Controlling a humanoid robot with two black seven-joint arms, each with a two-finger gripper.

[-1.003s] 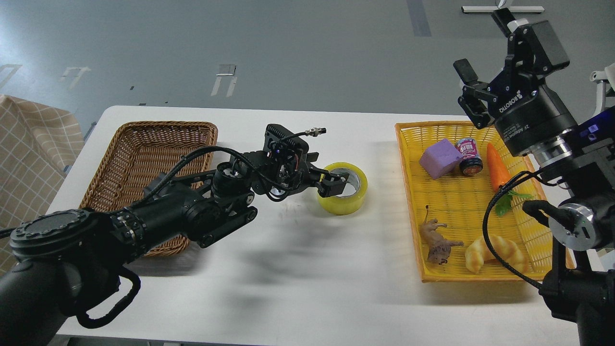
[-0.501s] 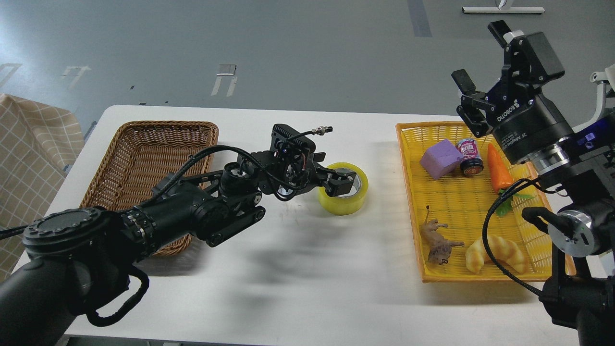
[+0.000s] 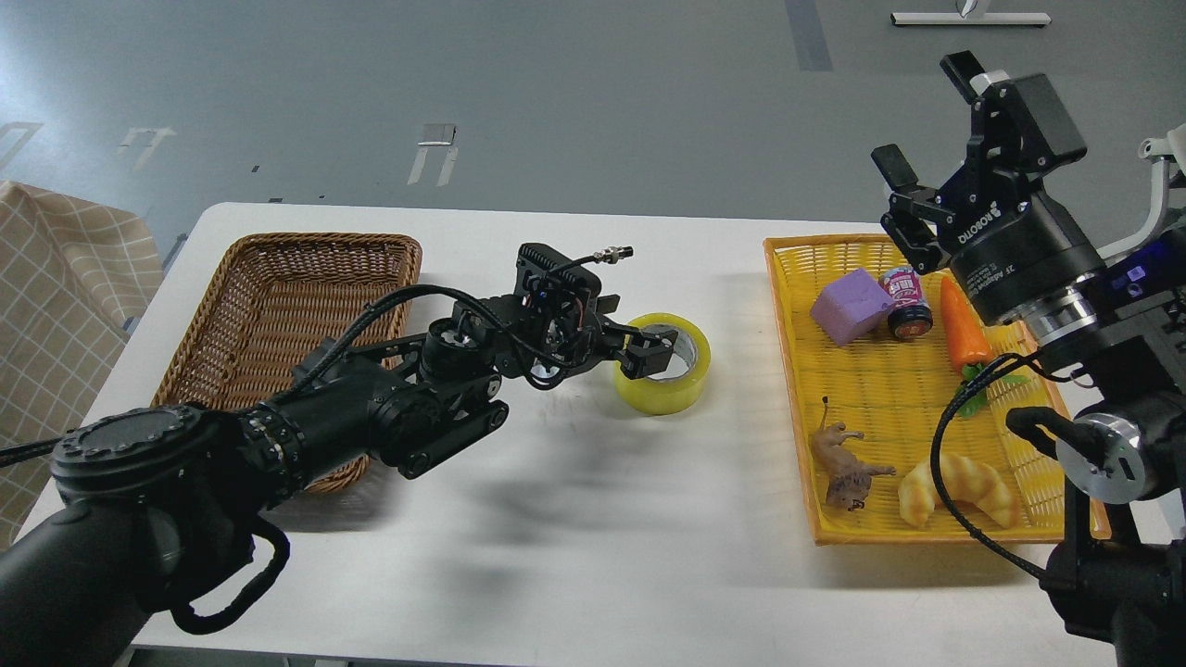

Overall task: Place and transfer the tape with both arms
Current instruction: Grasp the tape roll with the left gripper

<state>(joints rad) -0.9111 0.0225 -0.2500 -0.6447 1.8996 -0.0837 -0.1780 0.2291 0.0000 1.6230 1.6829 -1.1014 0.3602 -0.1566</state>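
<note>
The tape [image 3: 663, 382], a yellowish roll with a grey-white core, lies flat on the white table [image 3: 593, 519] near its middle. My left gripper [image 3: 637, 341] reaches it from the left, low over its left rim. One finger [image 3: 647, 356] hangs over the core hole and the other stays outside the roll; the jaws look open, not clamped. My right gripper [image 3: 922, 116] is raised over the far edge of the yellow basket [image 3: 797, 389], open and empty, well to the right of the tape.
A brown wicker basket [image 3: 278, 296] stands at the left, partly under my left arm. The yellow basket holds a purple block [image 3: 851, 306], a small jar [image 3: 904, 298], a toy carrot [image 3: 960, 324], an animal figure [image 3: 841, 466] and a croissant toy [image 3: 954, 491].
My left gripper has shifted slightly back to the left at the roll's rim; the tape has stayed in place. My right gripper has turned a little in the air.
</note>
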